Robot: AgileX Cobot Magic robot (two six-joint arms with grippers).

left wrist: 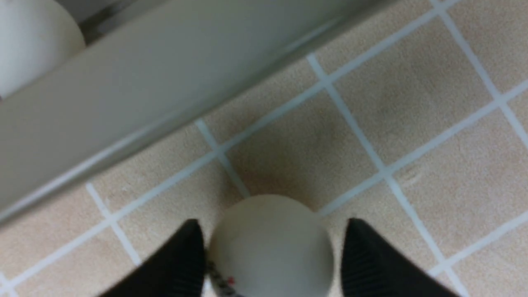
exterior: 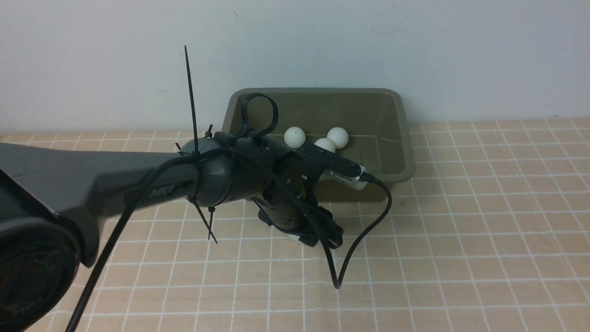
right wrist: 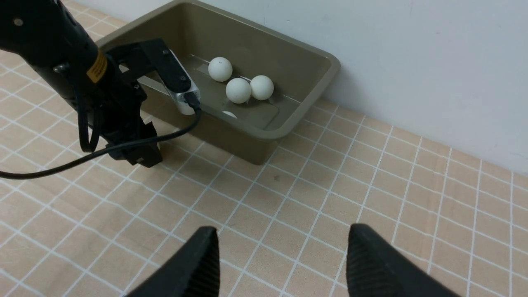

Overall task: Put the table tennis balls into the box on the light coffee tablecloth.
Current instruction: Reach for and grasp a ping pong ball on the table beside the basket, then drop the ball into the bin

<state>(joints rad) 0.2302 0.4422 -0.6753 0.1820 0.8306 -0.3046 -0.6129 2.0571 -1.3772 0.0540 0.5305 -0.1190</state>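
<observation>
- The left gripper (left wrist: pixel 274 225) points down just beside the box (exterior: pixel 368 110), its black ribbed jaws standing either side of a table tennis ball (left wrist: pixel 270 247) that rests on the light coffee tablecloth (exterior: pixel 461 230). A thin gap shows on one side, so I cannot tell whether the ball is clamped.
- The right gripper (right wrist: pixel 282 231) hangs open and empty over the cloth, well apart, probably to keep clear.
- At least three table tennis balls (exterior: pixel 295 137), matte white, lie inside the box, an olive plastic tub with a rolled rim and sloping walls.

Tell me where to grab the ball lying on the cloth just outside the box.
Across its middle, from above. The ball is round, so opposite sides at its widest part likely hold best; it lies on the tablecloth beside the box wall, leaving the top free.
</observation>
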